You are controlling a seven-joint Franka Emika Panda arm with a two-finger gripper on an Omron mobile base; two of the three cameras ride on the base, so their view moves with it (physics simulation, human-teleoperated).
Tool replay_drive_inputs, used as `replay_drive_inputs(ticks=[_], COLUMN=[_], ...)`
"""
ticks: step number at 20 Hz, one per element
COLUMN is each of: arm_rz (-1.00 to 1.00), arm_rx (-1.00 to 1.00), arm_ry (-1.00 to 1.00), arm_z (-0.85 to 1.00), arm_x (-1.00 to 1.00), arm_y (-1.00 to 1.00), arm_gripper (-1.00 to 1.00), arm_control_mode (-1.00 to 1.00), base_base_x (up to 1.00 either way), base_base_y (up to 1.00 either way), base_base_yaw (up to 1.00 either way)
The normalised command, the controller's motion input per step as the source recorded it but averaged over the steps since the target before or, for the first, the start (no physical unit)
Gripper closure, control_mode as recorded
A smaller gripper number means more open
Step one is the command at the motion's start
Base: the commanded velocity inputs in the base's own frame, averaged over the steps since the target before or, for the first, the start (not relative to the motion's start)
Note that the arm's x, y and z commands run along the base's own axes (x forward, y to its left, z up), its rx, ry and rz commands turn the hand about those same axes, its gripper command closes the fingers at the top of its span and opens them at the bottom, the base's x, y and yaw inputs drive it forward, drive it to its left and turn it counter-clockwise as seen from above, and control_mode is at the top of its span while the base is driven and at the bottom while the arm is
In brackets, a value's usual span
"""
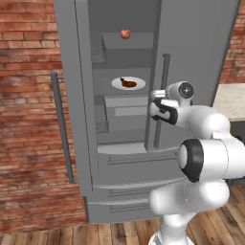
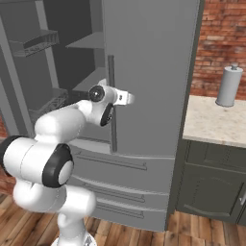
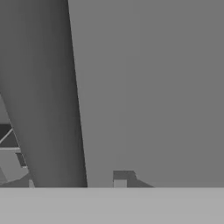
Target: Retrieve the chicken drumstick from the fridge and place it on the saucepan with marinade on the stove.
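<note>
Jaws: cannot tell open from closed; hard up against the right door's bar handle point(image 1: 165, 72), beside it or around it, tips lost against the grey.

Left to right:
- Left door point(image 1: 72, 95) swung wide open, its own handle point(image 1: 62, 129) turned toward the brick wall point(image 1: 24, 95).
- Inside the fridge point(image 1: 124, 191): apple point(image 1: 125, 34) on the upper shelf. One shelf below, white plate point(image 1: 115, 83) with the drumstick point(image 1: 128, 83) lying on it, near the jaws but apart from them.
- Right door point(image 2: 153, 72) shut or nearly so.
- Tabletop point(image 2: 211, 120) carrying a paper towel roll point(image 2: 229, 86).

Looks like the step in hand is pulling the right door open, to clear a path to the plate. To do it well:
- Close squarely around the bar, not alongside it.
- Pull along the door's arc rather than straight back, so the bar cannot slip free.
- Swing far enough that the forearm can pass without scraping the door edge.
- Let go cleanly before reaching in.
- Then come down on the drumstick from above, take the thick end, and lift without dragging the plate.

Can read no brand, label or lettering on fridge, plate or roll.
</note>
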Motion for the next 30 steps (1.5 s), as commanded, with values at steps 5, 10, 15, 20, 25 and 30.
replay_drive_inputs(ticks=[5,10,15,20,25,30], arm_rz=[-0.27,-0.26,-0.23,-0.21,-0.20,-0.04], arm_rx=[0.00,0.00,0.00,0.02,0.03,0.08], arm_ry=[0.16,0.15,0.12,0.07,0.03,-0.07], arm_z=[-0.52,-0.58,-0.64,-0.69,-0.72,-0.38], arm_x=[-0.82,-0.81,-0.80,-0.82,-0.83,-0.60], arm_y=[-1.00,-1.00,-1.00,-1.00,-1.00,-0.83], arm_gripper=[1.00,1.00,1.00,1.00,1.00,-1.00], arm_control_mode=[-1.00,-1.00,-1.00,-1.00,-1.00,-1.00], base_base_x=[0.00,0.00,0.00,0.00,0.00,0.00], base_base_y=[0.00,0.00,0.00,0.00,0.00,0.00], base_base_yaw=[0.00,0.00,0.00,0.00,0.00,0.00])
